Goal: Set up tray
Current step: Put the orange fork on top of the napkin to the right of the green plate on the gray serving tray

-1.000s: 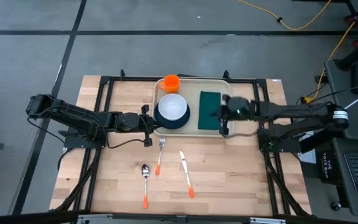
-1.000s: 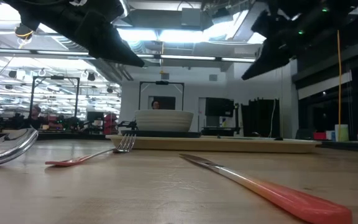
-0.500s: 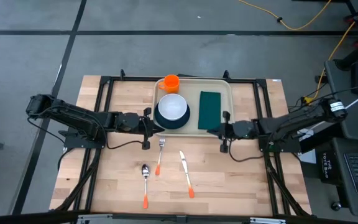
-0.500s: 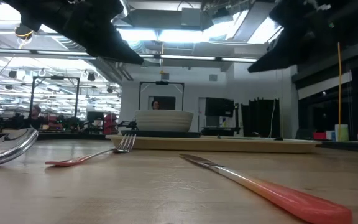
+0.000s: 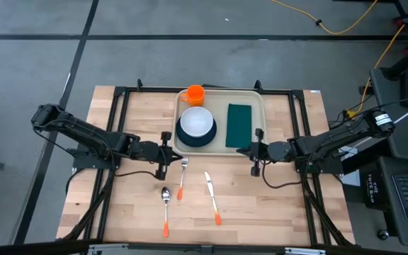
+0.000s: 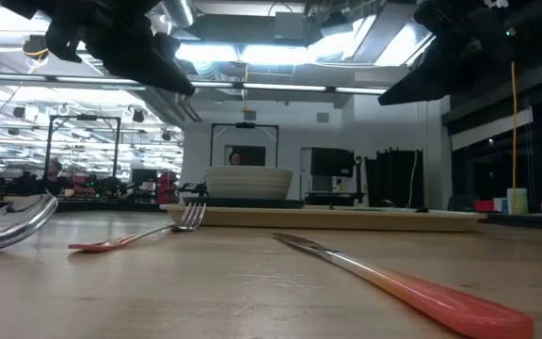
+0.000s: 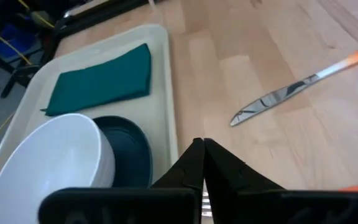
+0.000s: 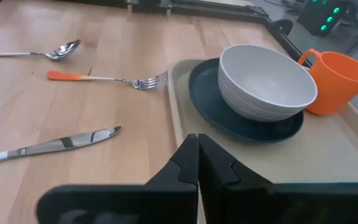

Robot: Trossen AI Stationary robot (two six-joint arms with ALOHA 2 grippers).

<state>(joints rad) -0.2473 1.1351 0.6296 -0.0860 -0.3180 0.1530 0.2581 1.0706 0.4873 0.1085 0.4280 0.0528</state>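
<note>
Spreading under both arms, the pale wooden counter (image 5: 261, 205) carries everything. The large cream plastic rectangular tray (image 5: 256, 99) with its raised rim lies just beyond both claws, its near edge between them. On it, ahead of the right claw (image 5: 240, 150), lies a folded dark green napkin (image 5: 239, 125); ahead of the left claw (image 5: 168, 151) a white bowl (image 5: 196, 121) sits in a round dark teal plate (image 5: 188, 139), with an orange cup (image 5: 195, 93) behind at the far rim. Off the tray, an orange-handled fork (image 5: 182, 178) lies just beside the left claw, an orange-handled knife (image 5: 212, 197) between the claws and nearer the front, and an orange-handled spoon (image 5: 166, 209) near the left claw's front side. Both claws are fully closed and hold nothing. The crockery step looks done; cutlery appears to be next. That likely calls for opening one claw and lowering it over the fork's handle.
</note>
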